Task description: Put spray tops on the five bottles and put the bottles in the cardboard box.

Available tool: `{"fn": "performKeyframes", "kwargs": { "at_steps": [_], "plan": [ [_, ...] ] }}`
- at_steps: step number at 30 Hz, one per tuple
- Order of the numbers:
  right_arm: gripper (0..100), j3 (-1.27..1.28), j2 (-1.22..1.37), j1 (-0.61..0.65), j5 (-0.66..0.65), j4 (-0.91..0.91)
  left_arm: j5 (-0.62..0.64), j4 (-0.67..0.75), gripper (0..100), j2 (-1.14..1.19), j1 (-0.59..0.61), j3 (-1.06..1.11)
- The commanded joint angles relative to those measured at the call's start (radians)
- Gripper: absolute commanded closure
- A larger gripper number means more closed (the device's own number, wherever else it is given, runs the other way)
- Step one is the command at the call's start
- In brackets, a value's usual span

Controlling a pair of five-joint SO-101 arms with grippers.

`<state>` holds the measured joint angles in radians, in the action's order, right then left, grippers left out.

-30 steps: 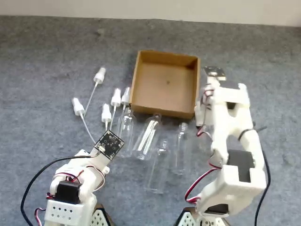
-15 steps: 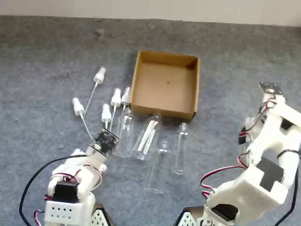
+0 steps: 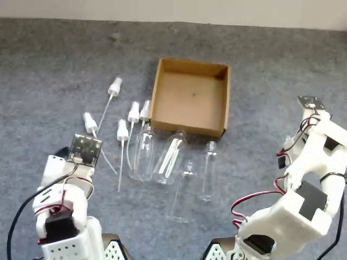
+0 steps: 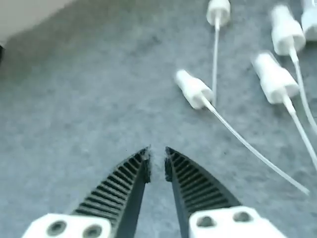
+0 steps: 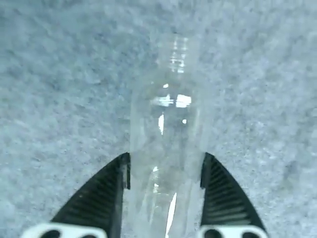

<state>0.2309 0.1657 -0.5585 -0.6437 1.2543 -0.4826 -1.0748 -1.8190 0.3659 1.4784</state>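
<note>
One slick bottle (image 5: 166, 109) pinched in the right end effector (image 5: 166, 157) could slip; left end effector (image 4: 157, 153) sits pressed together.

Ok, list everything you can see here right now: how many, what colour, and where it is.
cardboard box: one, brown, empty, far middle of the table.
spray tops: five, white with thin tubes, lying loose left of the box.
loose bottles: four, clear, uncapped, lying just in front of the box.
held bottle: one, clear, between the right end effector's fingers.
table cover: one, grey, under everything.
left end effector: one, black fingers, almost together, holding nothing, near a spray top.
right end effector: one, black fingers, closed on the held bottle, off to the box's right.
</note>
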Motion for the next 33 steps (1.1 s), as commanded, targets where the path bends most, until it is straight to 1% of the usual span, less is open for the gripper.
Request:
{"fn": "performKeyframes", "kwargs": {
  "at_steps": [1, 3, 5, 9, 13, 17, 19, 22, 24, 26, 33],
  "plan": [
    [86.5, -0.022, 0.004, 0.002, -0.005, -0.010, -0.028, -0.006, 99, 0.018, 0.015, -0.107],
    [86.5, -0.022, 0.004, 0.002, -0.005, -0.005, -0.028, -0.002, 99, 0.097, 0.015, -0.145],
    [86.5, -0.022, 0.004, 0.007, -0.005, -0.004, -0.023, -0.002, 99, 0.231, 0.015, -0.206],
    [86.5, -0.024, 0.004, 0.008, -0.005, -0.004, 0.002, -0.009, 99, 0.613, 0.008, -0.427],
    [86.0, -0.025, -0.001, 0.008, -0.005, 0.002, 0.106, -0.074, 99, 1.006, -0.004, -0.685],
    [85.9, -0.030, 0.002, 0.008, -0.005, 0.044, 0.250, -0.106, 98, 1.326, -0.093, -0.869],
    [85.4, -0.031, -0.004, 0.008, -0.003, 0.045, 0.318, -0.104, 94, 1.435, -0.151, -0.931],
    [79.2, -0.070, 0.002, 0.008, 0.041, 0.047, 0.408, -0.103, 85, 1.540, -0.223, -0.998],
    [74.4, -0.099, 0.002, 0.008, 0.038, 0.047, 0.439, -0.103, 81, 1.573, -0.239, -1.027],
    [71.8, -0.117, 0.002, 0.012, 0.038, 0.048, 0.442, -0.103, 82, 1.584, -0.240, -1.035],
    [71.7, -0.125, 0.005, 0.091, 0.044, 0.039, 0.446, -0.034, 86, 1.590, -0.245, -1.029]
  ]
}}
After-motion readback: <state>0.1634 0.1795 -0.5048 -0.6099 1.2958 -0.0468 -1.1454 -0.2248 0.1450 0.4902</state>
